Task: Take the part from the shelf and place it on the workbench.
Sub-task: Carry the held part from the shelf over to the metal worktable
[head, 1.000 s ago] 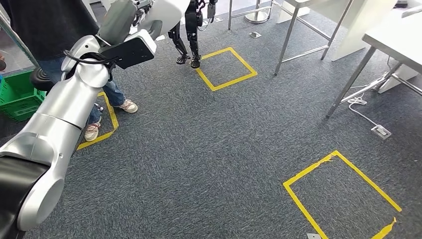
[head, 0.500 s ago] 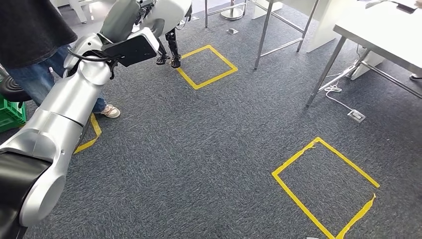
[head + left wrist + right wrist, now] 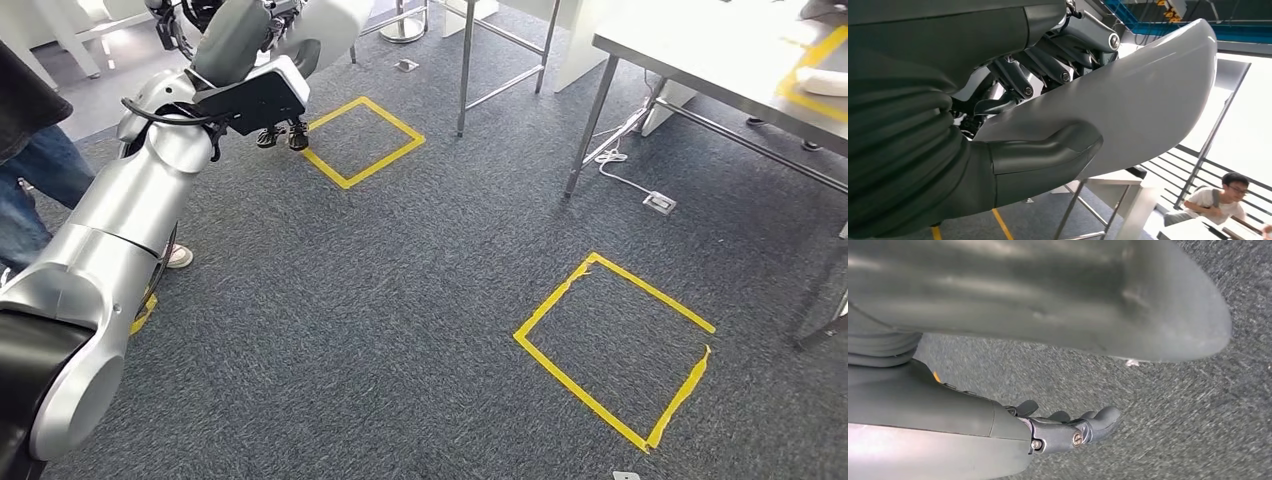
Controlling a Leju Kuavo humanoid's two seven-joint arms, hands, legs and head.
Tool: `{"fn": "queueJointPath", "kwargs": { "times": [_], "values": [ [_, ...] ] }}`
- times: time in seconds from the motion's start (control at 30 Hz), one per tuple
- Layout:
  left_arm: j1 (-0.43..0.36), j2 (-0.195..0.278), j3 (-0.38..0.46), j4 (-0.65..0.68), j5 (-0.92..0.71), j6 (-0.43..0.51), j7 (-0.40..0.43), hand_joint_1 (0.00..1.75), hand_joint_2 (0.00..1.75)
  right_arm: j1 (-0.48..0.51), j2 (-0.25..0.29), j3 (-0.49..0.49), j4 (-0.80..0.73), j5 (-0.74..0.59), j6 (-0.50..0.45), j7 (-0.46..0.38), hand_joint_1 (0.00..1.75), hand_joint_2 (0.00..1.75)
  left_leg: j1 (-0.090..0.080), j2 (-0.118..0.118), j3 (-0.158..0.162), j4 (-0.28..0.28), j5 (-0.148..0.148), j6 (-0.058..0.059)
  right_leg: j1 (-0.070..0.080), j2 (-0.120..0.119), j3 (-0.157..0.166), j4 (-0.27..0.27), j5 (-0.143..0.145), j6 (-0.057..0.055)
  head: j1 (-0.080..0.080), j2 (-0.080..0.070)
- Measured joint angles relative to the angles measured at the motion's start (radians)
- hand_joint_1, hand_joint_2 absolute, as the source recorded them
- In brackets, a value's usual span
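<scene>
Both sides of the white part point(image 3: 1148, 100) between left hand point(image 3: 1013, 125) thumb and fingers point(image 3: 1048, 65).

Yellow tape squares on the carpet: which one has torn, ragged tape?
The near yellow square, low on the right of the head view; its tape is frayed at two corners. The far square, beside the raised left arm, looks neat.

Even bright indoor light; window glare, carpet point(image 3: 1168, 390) motion-blurred in wrist views.
</scene>
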Motion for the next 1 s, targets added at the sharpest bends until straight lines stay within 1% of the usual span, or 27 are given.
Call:
{"fn": "queueJointPath", "kwargs": {
  "times": [0.03, 0.1, 0.13, 0.17, 0.2, 0.23, 0.27, 0.3, 0.33, 0.37, 0.4, 0.43, 0.47, 0.5, 0.53, 0.57, 0.63, 0.67, 0.7, 0.77, 0.8, 0.83, 0.87, 0.9, 0.93, 0.97, 1.0],
  "values": [
    [-0.001, 0.000, 0.000, 0.000, 0.000, 0.000, 0.000, 1.75, 1.75, 0.000, 0.000, 0.000, 0.000, 0.000, -0.001, 0.000, 0.00, 0.00, 0.000, -0.010, 0.010, -0.023, 0.003, 0.003, -0.001, 0.008, -0.004, -0.001, 0.003, 0.007, 0.000, 0.000],
    [-0.002, -0.002, 0.000, -0.001, 0.000, -0.001, 0.000, 1.75, 1.75, 0.002, 0.000, 0.000, 0.000, 0.000, -0.002, 0.000, 0.00, 0.00, -0.003, 0.002, 0.013, -0.030, 0.006, 0.014, -0.004, 0.025, -0.009, -0.006, 0.010, 0.021, 0.001, 0.000],
    [-0.002, -0.004, 0.000, -0.002, 0.000, -0.002, 0.001, 1.75, 1.75, 0.004, 0.001, 0.000, 0.000, 0.000, -0.002, 0.000, 0.00, 0.00, -0.003, 0.011, 0.014, -0.035, 0.010, 0.021, -0.004, 0.022, -0.012, -0.005, 0.010, 0.027, 0.001, 0.000],
    [-0.003, -0.005, 0.000, -0.003, 0.001, -0.003, 0.001, 1.75, 1.75, 0.006, 0.001, 0.000, 0.000, -0.001, -0.002, 0.000, 0.00, 0.00, -0.002, 0.021, 0.016, -0.041, 0.014, 0.029, -0.003, 0.007, -0.020, 0.009, 0.000, 0.031, 0.004, 0.000],
    [-0.004, -0.006, 0.000, -0.004, 0.001, -0.003, 0.001, 1.75, 1.75, 0.006, 0.002, 0.000, 0.000, -0.001, -0.002, 0.001, 0.00, 0.00, 0.000, 0.031, 0.017, -0.047, 0.018, 0.035, -0.001, -0.015, -0.036, 0.042, -0.021, 0.035, 0.007, 0.000],
    [-0.004, -0.008, 0.000, -0.005, 0.001, -0.003, 0.001, 1.75, 1.75, 0.005, 0.002, 0.000, 0.000, -0.001, -0.002, 0.001, 0.00, 0.00, -0.001, 0.040, 0.017, -0.050, 0.020, 0.039, 0.000, -0.041, -0.061, 0.095, -0.051, 0.038, 0.011, 0.000],
    [-0.003, -0.008, 0.000, -0.006, 0.002, -0.004, 0.001, 1.75, 1.75, 0.004, 0.003, 0.000, 0.000, -0.001, -0.002, 0.001, 0.00, 0.00, -0.002, 0.049, 0.017, -0.050, 0.020, 0.041, 0.000, -0.058, -0.092, 0.162, -0.084, 0.041, 0.014, 0.000],
    [-0.001, -0.008, 0.000, -0.006, 0.002, -0.004, 0.001, 1.75, 1.75, 0.003, 0.003, 0.000, 0.000, -0.001, -0.002, 0.002, 0.00, 0.00, -0.004, 0.059, 0.016, -0.050, 0.020, 0.042, -0.001, -0.065, -0.120, 0.223, -0.108, 0.044, 0.014, 0.000],
    [0.001, -0.008, 0.000, -0.006, 0.002, -0.004, 0.001, 1.75, 1.75, 0.003, 0.004, 0.000, 0.000, -0.001, -0.002, 0.003, 0.00, 0.00, -0.004, 0.069, 0.015, -0.049, 0.020, 0.042, -0.001, -0.068, -0.136, 0.260, -0.117, 0.046, 0.014, 0.000],
    [0.003, -0.008, 0.000, -0.006, 0.003, -0.004, 0.001, 1.75, 1.75, 0.004, 0.004, 0.000, 0.000, -0.001, -0.002, 0.003, 0.00, 0.00, -0.004, 0.079, 0.014, -0.048, 0.019, 0.042, -0.001, -0.071, -0.132, 0.259, -0.108, 0.046, 0.015, 0.000],
    [0.004, -0.009, 0.000, -0.006, 0.003, -0.004, 0.000, 1.75, 1.75, 0.005, 0.004, 0.000, 0.000, -0.001, -0.002, 0.004, 0.00, 0.00, -0.004, 0.088, 0.013, -0.046, 0.018, 0.041, -0.001, -0.076, -0.109, 0.217, -0.084, 0.046, 0.015, 0.000],
    [0.004, -0.009, 0.000, -0.007, 0.004, -0.004, 0.000, 1.75, 1.75, 0.006, 0.004, 0.000, 0.000, -0.001, -0.002, 0.004, 0.00, 0.00, -0.005, 0.097, 0.013, -0.043, 0.016, 0.039, -0.001, -0.089, -0.069, 0.148, -0.053, 0.045, 0.015, 0.000],
    [0.003, -0.008, 0.000, -0.007, 0.005, -0.004, 0.000, 1.75, 1.75, 0.005, 0.004, 0.000, 0.000, -0.001, -0.002, 0.004, 0.00, 0.00, -0.007, 0.104, 0.012, -0.040, 0.014, 0.036, 0.002, -0.106, -0.031, 0.080, -0.032, 0.042, 0.016, 0.000],
    [0.002, -0.007, 0.000, -0.008, 0.005, -0.004, -0.001, 1.75, 1.75, 0.004, 0.004, 0.000, 0.000, 0.000, -0.002, 0.004, 0.00, 0.00, -0.010, 0.111, 0.012, -0.038, 0.011, 0.032, 0.005, -0.119, -0.003, 0.029, -0.018, 0.035, 0.016, 0.000],
    [0.001, -0.007, 0.000, -0.008, 0.006, -0.004, -0.001, 1.75, 1.75, 0.003, 0.004, 0.000, 0.000, 0.000, -0.002, 0.003, 0.00, 0.00, -0.013, 0.117, 0.012, -0.036, 0.009, 0.028, 0.007, -0.126, 0.011, 0.001, -0.014, 0.029, 0.015, 0.000],
    [0.001, -0.008, 0.000, -0.008, 0.006, -0.004, -0.002, 1.75, 1.75, 0.003, 0.004, 0.000, 0.000, 0.000, -0.002, 0.003, 0.00, 0.00, -0.016, 0.124, 0.013, -0.036, 0.007, 0.023, 0.010, -0.123, 0.013, -0.005, -0.017, 0.022, 0.014, 0.000],
    [0.001, -0.010, 0.000, -0.009, 0.006, -0.004, -0.002, 1.75, 1.75, 0.004, 0.004, 0.000, 0.000, 0.000, -0.002, 0.004, 0.00, 0.00, -0.014, 0.131, 0.015, -0.035, 0.002, 0.013, 0.007, -0.106, 0.012, -0.009, -0.012, 0.011, 0.013, 0.000],
    [0.000, -0.010, 0.000, -0.009, 0.007, -0.004, -0.002, 1.75, 1.75, 0.004, 0.004, 0.000, 0.000, 0.000, -0.002, 0.005, 0.00, 0.00, -0.012, 0.120, 0.010, -0.023, -0.007, 0.007, 0.004, -0.099, 0.014, -0.012, -0.010, 0.005, 0.012, 0.000],
    [0.000, -0.009, 0.000, -0.010, 0.008, -0.004, -0.003, 1.75, 1.75, 0.004, 0.004, 0.000, 0.000, 0.000, -0.002, 0.006, 0.00, 0.00, -0.010, 0.103, -0.003, 0.008, -0.027, 0.000, 0.001, -0.092, 0.016, -0.014, -0.008, 0.000, 0.010, 0.000],
    [0.001, -0.005, 0.000, -0.009, 0.011, -0.005, -0.005, 1.75, 1.75, 0.001, 0.004, 0.000, 0.000, 0.000, -0.002, 0.006, 0.00, 0.00, -0.006, 0.065, -0.057, 0.124, -0.086, -0.009, -0.002, -0.076, 0.017, -0.016, -0.006, -0.007, 0.006, 0.000],
    [0.004, -0.003, 0.000, -0.008, 0.013, -0.005, -0.006, 1.75, 1.75, 0.000, 0.004, 0.000, 0.000, 0.000, -0.002, 0.005, 0.00, 0.00, -0.005, 0.057, -0.088, 0.190, -0.112, -0.011, -0.002, -0.067, 0.017, -0.015, -0.005, -0.008, 0.005, 0.000],
    [0.007, -0.002, 0.000, -0.008, 0.014, -0.006, -0.007, 1.75, 1.75, 0.000, 0.004, 0.000, 0.000, 0.000, -0.002, 0.005, 0.00, 0.00, -0.003, 0.054, -0.111, 0.234, -0.122, -0.012, -0.002, -0.056, 0.017, -0.015, -0.005, -0.009, 0.005, 0.000],
    [0.010, -0.001, 0.000, -0.007, 0.016, -0.006, -0.008, 1.75, 1.75, 0.000, 0.004, 0.000, 0.000, 0.000, -0.002, 0.005, 0.00, 0.00, -0.002, 0.053, -0.118, 0.243, -0.112, -0.012, -0.002, -0.045, 0.017, -0.014, -0.006, -0.008, 0.004, 0.000],
    [0.012, -0.001, 0.000, -0.007, 0.017, -0.006, -0.009, 1.75, 1.75, 0.001, 0.004, 0.000, 0.000, 0.000, -0.001, 0.005, 0.00, 0.00, 0.000, 0.051, -0.106, 0.213, -0.085, -0.011, -0.003, -0.034, 0.017, -0.012, -0.006, -0.008, 0.004, 0.000],
    [0.011, -0.001, 0.000, -0.008, 0.018, -0.006, -0.011, 1.75, 1.75, 0.001, 0.004, 0.000, 0.000, 0.000, -0.001, 0.005, 0.00, 0.00, 0.002, 0.042, -0.078, 0.150, -0.047, -0.010, -0.004, -0.023, 0.017, -0.009, -0.007, -0.006, 0.003, 0.000],
    [0.010, 0.000, 0.000, -0.008, 0.019, -0.006, -0.012, 1.75, 1.75, 0.001, 0.004, 0.000, 0.000, 0.000, 0.000, 0.005, 0.00, 0.00, 0.005, 0.023, -0.045, 0.081, -0.018, -0.009, -0.005, -0.014, 0.015, -0.007, -0.008, -0.003, 0.003, 0.000],
    [0.009, -0.001, 0.000, -0.009, 0.020, -0.006, -0.013, 1.75, 1.75, 0.001, 0.004, 0.000, 0.000, 0.000, 0.001, 0.006, 0.00, 0.00, 0.007, 0.004, -0.018, 0.025, 0.001, -0.008, -0.005, -0.004, 0.012, -0.003, -0.009, 0.003, 0.002, 0.000]
  ]
}}
